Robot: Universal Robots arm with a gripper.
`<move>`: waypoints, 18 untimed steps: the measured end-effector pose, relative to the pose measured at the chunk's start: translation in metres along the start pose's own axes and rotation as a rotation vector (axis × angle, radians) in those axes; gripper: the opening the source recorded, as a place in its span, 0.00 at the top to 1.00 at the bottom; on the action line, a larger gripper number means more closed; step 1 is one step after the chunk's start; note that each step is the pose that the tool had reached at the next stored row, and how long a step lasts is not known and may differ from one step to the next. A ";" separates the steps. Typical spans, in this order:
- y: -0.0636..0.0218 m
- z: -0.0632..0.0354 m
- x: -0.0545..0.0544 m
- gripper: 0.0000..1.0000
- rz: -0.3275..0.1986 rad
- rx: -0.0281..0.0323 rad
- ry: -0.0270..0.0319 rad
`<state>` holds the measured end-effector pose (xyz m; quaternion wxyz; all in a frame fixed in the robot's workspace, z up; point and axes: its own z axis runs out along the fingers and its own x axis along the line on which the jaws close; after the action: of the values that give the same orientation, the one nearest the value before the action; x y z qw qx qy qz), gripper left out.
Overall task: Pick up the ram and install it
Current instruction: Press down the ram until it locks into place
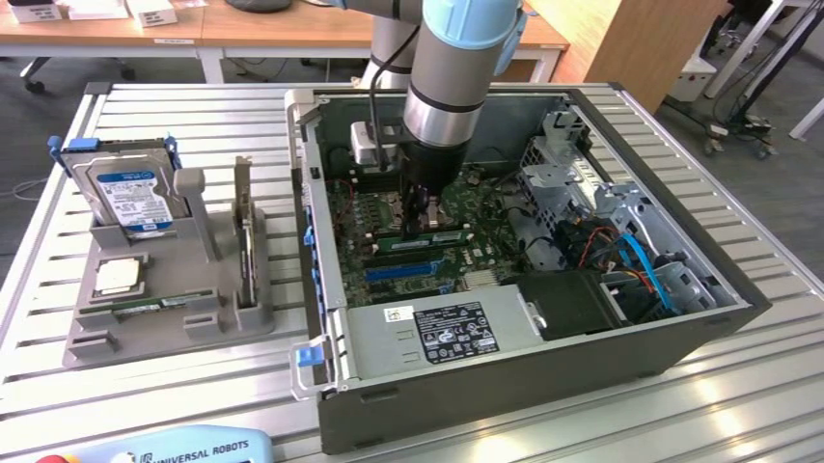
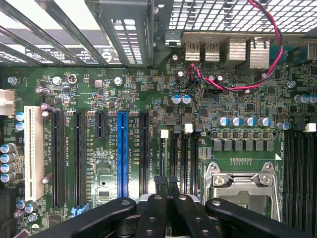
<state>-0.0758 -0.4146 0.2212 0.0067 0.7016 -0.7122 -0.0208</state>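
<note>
1. The ram (image 1: 441,236), a green stick with black chips, stands on edge on the motherboard (image 1: 489,207) inside the open case (image 1: 515,386). It is right at the tip of the gripper (image 1: 419,227), which reaches straight down into the case.
2. The fingers (image 2: 159,182) are clenched together. I cannot tell whether they pinch the ram or merely touch it.
3. The exterior view shows the stick's green face. The wrist view looks down past the gripper (image 2: 166,181), where only dark fingertips sit over the memory slots, beside the silver socket (image 2: 242,183).
4. The wrist view shows the board (image 2: 99,99) in detail: a blue slot (image 2: 123,153), a white slot (image 2: 33,151) and a red cable (image 2: 270,49) looping near the rear ports.
5. In the exterior view the blue slot (image 1: 399,272) lies between the ram and the power supply (image 1: 438,333).
6. To the exterior view's left of the case, a grey holder (image 1: 193,323) sits on the bench (image 1: 168,386). It carries a second ram (image 1: 145,307) standing on edge, a square processor (image 1: 116,277) and an upright hard drive (image 1: 129,193).
</note>
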 end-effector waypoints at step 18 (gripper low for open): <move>0.0004 -0.0098 0.000 0.90 0.000 0.0001 -0.0001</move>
<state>-0.0758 -0.4145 0.2310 0.0066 0.7016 -0.7122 -0.0208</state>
